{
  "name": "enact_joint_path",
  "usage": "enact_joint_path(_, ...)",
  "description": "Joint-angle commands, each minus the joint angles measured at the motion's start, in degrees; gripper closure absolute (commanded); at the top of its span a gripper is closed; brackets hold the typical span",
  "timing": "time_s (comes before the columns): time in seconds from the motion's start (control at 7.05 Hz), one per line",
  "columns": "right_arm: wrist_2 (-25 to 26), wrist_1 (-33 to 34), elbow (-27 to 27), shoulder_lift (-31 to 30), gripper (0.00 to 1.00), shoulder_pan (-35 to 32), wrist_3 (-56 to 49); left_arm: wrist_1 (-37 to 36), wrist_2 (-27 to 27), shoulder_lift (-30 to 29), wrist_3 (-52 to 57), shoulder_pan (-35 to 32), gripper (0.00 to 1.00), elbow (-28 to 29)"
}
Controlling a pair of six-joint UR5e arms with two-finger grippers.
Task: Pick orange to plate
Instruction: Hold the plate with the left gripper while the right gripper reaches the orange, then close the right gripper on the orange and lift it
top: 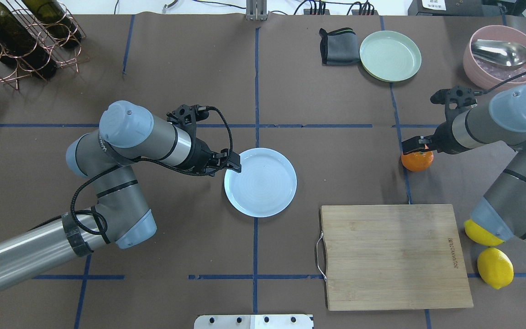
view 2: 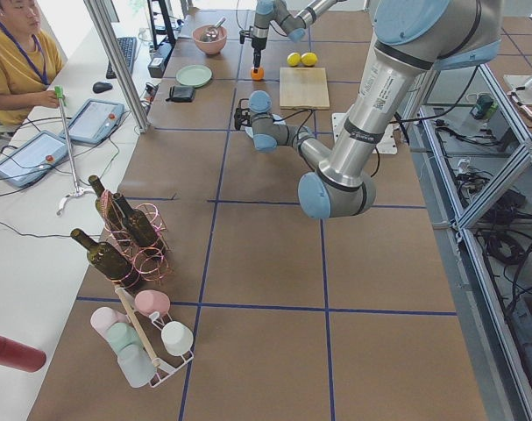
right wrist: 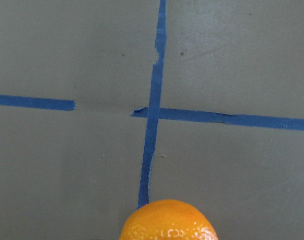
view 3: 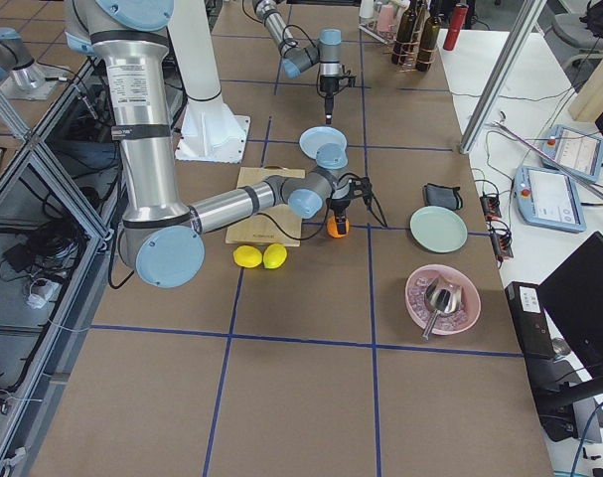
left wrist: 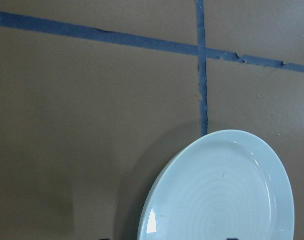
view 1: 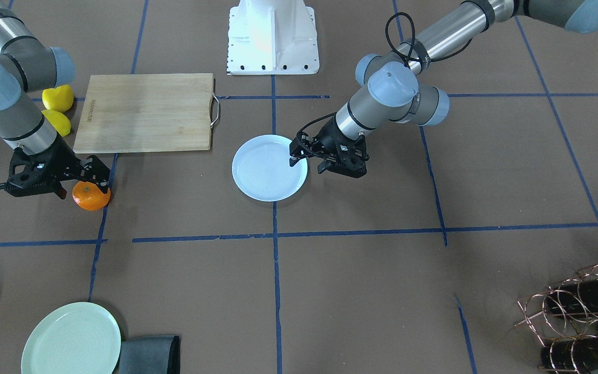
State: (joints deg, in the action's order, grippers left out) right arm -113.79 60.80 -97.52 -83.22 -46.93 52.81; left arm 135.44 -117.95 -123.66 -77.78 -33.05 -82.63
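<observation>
We count one orange (view 1: 91, 196), on the table at the right, on a blue tape line just past the one cutting board (top: 391, 256). The right gripper (view 1: 83, 188) hangs over it, jaws spread; we cannot tell if they touch. One pale blue plate (view 1: 262, 179) sits mid-table, well apart from the orange. The left gripper (view 1: 308, 165), jaws parted, is over its left rim. Two lemons (top: 495, 267) near right; one green plate (top: 390, 55) far right.

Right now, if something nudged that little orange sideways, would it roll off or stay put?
It would likely roll a bit: the orange is round and rests on the flat table. Its slightly squashed shape should stop it soon. The dimpled peel looks grippy, not slippery.
</observation>
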Motion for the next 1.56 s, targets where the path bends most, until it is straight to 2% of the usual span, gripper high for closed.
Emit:
enact_joint_path(0.0,0.3,0.2,0.4,0.1,0.00,1.0,0.0,0.0,0.0,0.0,0.0,0.0,0.17,-0.1)
enact_joint_path(0.57,0.5,-0.2,2.2,0.7,0.00,2.3,-0.2,0.0,0.0,0.2,0.2,-0.1,0.17,-0.1)
enact_joint_path(0.71,0.4,-0.2,2.5,0.8,0.25,2.4,-0.2,0.0,0.0,0.2,0.2,-0.1,0.17,-0.1)
enact_joint_path(0.85,0.0,-0.2,2.4,0.9,0.78,2.3,-0.2,0.0,0.0,0.2,0.2,-0.1,0.17,-0.1)
enact_joint_path(0.99,-0.2,-0.1,1.8,1.0,1.00,2.3,-0.2,0.1,0.0,0.2,0.2,-0.1,0.17,-0.2)
enact_joint_path(1.13,-0.2,0.4,-0.1,2.0,1.00,2.3,0.0,0.3,0.0,0.2,0.1,-0.5,0.17,-2.2)
enact_joint_path(1.28,-0.1,0.5,-1.0,5.4,1.00,2.4,3.1,0.3,0.0,2.7,0.0,-1.6,0.17,-7.9)
enact_joint_path(1.42,0.1,0.5,-1.0,9.8,1.00,4.9,10.8,0.3,-0.2,8.0,0.2,-2.6,0.17,-14.7)
